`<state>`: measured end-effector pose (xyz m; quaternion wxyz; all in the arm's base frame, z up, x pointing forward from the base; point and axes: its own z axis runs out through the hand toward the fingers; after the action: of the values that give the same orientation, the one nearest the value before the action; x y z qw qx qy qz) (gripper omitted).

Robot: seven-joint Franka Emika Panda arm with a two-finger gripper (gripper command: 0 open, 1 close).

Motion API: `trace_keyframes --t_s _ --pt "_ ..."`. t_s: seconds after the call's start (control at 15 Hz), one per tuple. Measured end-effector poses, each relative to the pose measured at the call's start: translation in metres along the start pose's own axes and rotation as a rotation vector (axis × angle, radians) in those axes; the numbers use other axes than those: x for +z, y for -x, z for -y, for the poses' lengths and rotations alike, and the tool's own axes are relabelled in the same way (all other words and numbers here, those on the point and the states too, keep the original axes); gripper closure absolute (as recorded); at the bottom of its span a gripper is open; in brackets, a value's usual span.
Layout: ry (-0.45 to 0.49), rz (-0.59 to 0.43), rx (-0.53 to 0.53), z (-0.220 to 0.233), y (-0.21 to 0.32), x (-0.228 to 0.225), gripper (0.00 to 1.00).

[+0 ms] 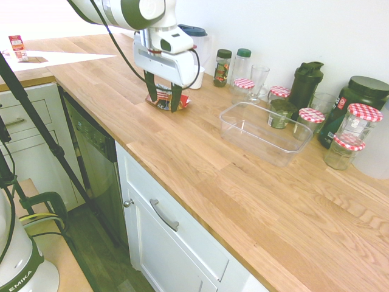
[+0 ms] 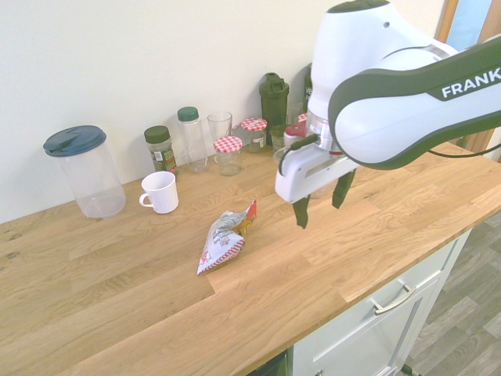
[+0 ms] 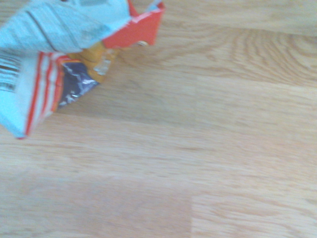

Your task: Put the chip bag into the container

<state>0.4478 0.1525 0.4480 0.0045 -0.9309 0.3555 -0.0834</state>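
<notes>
The wooden countertop [image 2: 329, 258] carries the chip bag [image 2: 225, 239], lying flat near its middle. Behind it stand a white mug [image 2: 160, 191] and a clear pitcher [image 2: 82, 170] with a blue lid. Along the far wall stand spice bottles [image 2: 160, 149], a glass [image 2: 220, 127], red-checked-lid jars [image 1: 352, 135] and dark shaker bottles [image 1: 306, 84]. The container [image 1: 264, 132] rests to the right, seemingly touching one jar.

Home kitchen: wooden countertop [image 1: 200, 152], white cabinets [image 1: 176, 243], checked-lid jars [image 1: 363, 118]

Wooden countertop [image 1: 200, 158], white wall [image 2: 117, 55] — white cabinets [image 1: 176, 243], dark floor [image 1: 115, 255]
</notes>
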Motion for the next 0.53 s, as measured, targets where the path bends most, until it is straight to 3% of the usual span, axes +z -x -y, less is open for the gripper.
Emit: trace_keyframes --t_s 0.53 --pt "0.027 -0.031 -0.097 0.101 0.05 0.026 0.0"
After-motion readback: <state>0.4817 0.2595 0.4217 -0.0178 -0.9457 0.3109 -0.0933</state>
